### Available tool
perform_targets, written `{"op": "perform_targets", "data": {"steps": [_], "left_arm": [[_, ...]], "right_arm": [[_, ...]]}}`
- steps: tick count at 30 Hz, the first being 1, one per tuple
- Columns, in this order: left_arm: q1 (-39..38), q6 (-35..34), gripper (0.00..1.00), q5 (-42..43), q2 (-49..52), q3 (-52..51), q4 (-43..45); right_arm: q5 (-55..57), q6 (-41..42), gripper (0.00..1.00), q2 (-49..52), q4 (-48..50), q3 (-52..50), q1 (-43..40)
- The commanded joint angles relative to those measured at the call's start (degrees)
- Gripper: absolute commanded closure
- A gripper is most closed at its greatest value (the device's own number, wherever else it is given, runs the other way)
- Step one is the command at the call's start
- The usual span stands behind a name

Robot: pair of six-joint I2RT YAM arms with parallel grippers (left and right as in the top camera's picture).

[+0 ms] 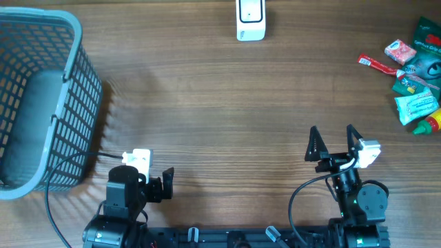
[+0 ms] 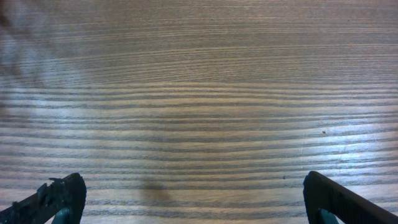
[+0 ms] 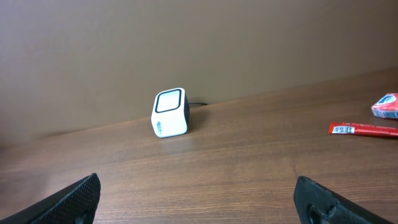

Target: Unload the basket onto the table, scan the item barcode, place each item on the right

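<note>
The right gripper (image 1: 332, 135) stood released and empty, near-side and right of the scanner (image 1: 250, 19); the left gripper (image 2: 198, 206) gaped likewise. The items (image 1: 415, 76) lay heaped far right of the scanner; best to pinch one outlying packet, leaving its barcode uncovered.

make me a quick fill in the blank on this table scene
1. The grey basket sits on the robot's ____ side.
2. The scanner at the far edge of the table is ____ in colour.
3. The left gripper and right gripper are both ____ and empty.
4. The pile of packets lies on the robot's ____ side.
Missing words: left, white, open, right.
</note>
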Motion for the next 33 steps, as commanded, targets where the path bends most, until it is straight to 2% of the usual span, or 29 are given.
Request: {"op": "perform_targets", "data": {"steps": [1,3,7,9,10,18,23,27,33], "left_arm": [[-0.4,-0.1,0.0,-0.6,-0.3,-0.1,0.1],[-0.9,-0.2,0.0,-0.1,-0.6,-0.1,-0.3],[0.4,-0.1,0.0,6.5,-3.0,-0.3,1.1],[2.0,-0.2,0.0,6.6,-6.1,-0.9,5.7],[4.0,-0.2,0.0,6.6,-9.7,-2.0,11.8],[9.7,0.6,0.0,2.0,-18.7,-7.1,28.0],[9.8,7.5,0.0,1.6,-18.7,-11.9,38.3],[9.8,10.5,0.0,1.6,-18.7,-14.6,39.7],[9.8,10.6,0.0,0.4,-18.7,-15.0,40.4]], "right_arm": [[1.0,0.7,0.0,-0.6,0.2,0.0,0.3],[1.0,0.7,0.0,-0.6,0.2,0.0,0.3],[1.0,0.7,0.0,-0.6,0.2,0.0,0.3],[1.0,0.7,0.0,-0.6,0.2,0.0,0.3],[1.0,0.7,0.0,-0.6,0.2,0.0,0.3],[1.0,0.7,0.0,-0.6,0.2,0.0,0.3],[1.0,0.7,0.0,-0.6,0.2,0.0,0.3],[1.0,0.7,0.0,-0.6,0.2,0.0,0.3],[1.0,0.7,0.0,-0.6,0.2,0.0,0.3]]}}
